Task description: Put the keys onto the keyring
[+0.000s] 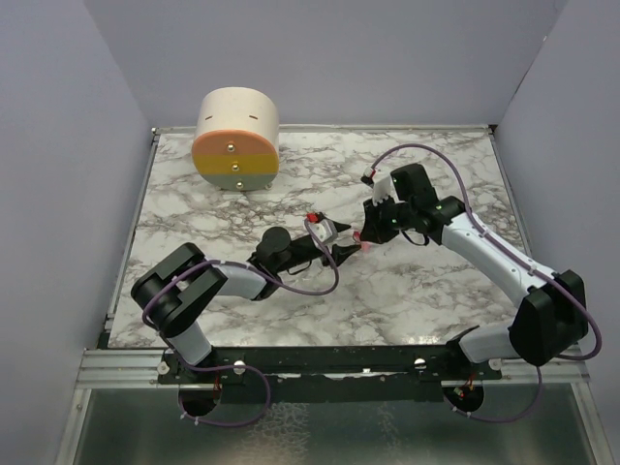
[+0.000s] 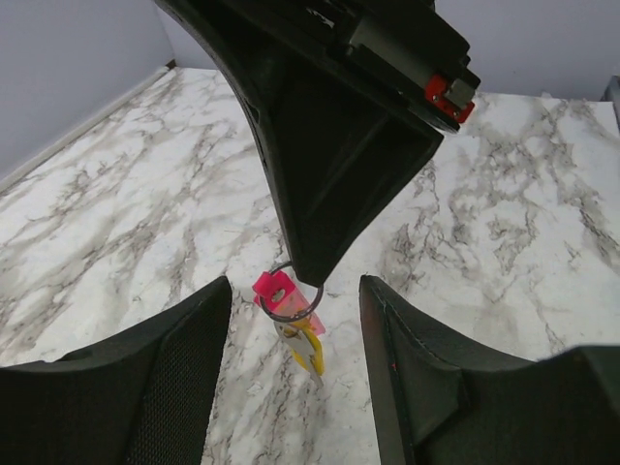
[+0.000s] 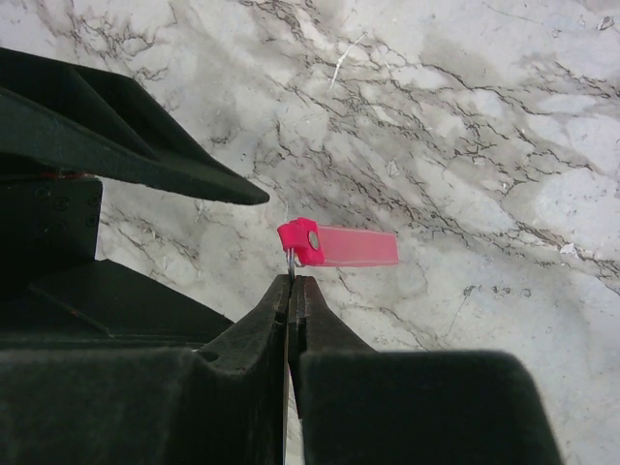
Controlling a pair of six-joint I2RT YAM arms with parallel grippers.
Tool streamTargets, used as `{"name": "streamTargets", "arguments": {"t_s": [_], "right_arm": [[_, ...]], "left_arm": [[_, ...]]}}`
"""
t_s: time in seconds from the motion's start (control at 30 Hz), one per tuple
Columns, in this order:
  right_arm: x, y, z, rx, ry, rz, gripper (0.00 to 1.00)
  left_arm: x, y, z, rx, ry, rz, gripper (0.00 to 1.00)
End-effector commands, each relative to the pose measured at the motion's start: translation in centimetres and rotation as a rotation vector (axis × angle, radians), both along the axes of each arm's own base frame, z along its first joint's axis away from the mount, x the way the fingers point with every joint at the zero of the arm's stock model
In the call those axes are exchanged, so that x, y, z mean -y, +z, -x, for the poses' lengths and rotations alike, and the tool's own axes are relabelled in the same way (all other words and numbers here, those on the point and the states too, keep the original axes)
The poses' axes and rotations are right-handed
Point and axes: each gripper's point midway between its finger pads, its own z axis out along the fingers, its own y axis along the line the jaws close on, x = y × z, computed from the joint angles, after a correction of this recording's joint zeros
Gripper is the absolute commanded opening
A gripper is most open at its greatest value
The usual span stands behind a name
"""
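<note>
The left arm and right arm meet over the tabletop. The right jaws are shut on the metal end of the keyring, holding it up. The left jaws stand apart, one on each side of the key, which hangs just under the keyring. Close slowly and flat on the key, so it does not twist or slip. Keep the keyring still.

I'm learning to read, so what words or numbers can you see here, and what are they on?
There are none to read. The pink keyring is plain, the yellow key shows no print, and the cream-and-orange cylinder has no writing on it.
</note>
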Motion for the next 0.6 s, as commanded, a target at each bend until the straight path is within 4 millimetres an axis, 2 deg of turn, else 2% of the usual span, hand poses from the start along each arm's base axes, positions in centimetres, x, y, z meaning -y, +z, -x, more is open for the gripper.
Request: {"name": "streamTargets", "arguments": {"t_s": [0.0,0.27,0.5,0.57], "right_arm": [[-0.6,2.6,0.0,0.081,0.048,-0.044,0.01],[-0.9,3.7,0.7,0.112,0.097,-0.078,0.01],[-1.1,4.1,1.4,0.117,0.135,-0.093,0.01],[-1.2,4.2,1.5,0.119,0.142,-0.095,0.01]], "left_arm": [[0.3,0.1,0.7,-0.028,-0.100,0.004,0.54],[-0.4,0.8,0.8,-0.058,-0.203,0.039,0.50],[0.0,1.9,1.1,-0.091,-0.346,0.118,0.49],[0.1,2.1,1.4,-0.102,-0.389,0.136,0.45]]}}
